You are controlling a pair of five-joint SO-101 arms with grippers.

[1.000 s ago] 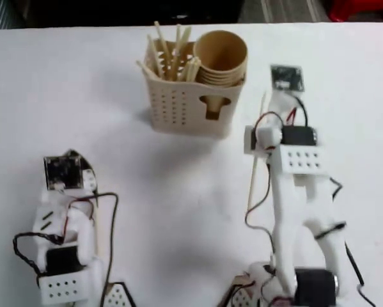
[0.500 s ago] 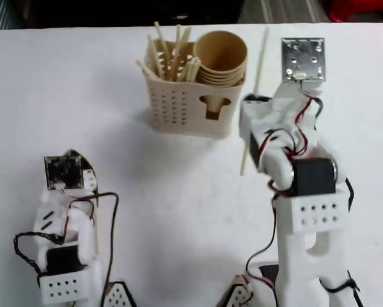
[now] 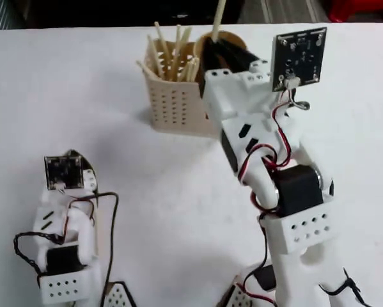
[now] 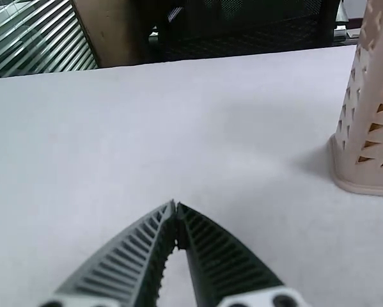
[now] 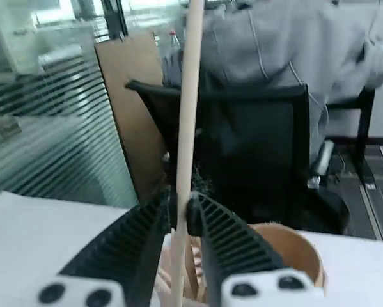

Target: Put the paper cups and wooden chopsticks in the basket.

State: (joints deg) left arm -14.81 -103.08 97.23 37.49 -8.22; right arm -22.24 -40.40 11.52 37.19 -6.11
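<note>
Chopstick (image 5: pixel 188 115) pinched upright in right end effector (image 5: pixel 180 206), basket (image 3: pixel 172 105) just below. Light, stiff, smooth; may pivot, so hold mid-shaft. Left end effector (image 4: pixel 176 208) pressed together, empty.

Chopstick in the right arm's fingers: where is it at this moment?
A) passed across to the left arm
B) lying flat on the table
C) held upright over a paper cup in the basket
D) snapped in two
C: the right arm's fingers pinch the chopstick upright, and the paper cup in the basket sits just beneath them.
</note>
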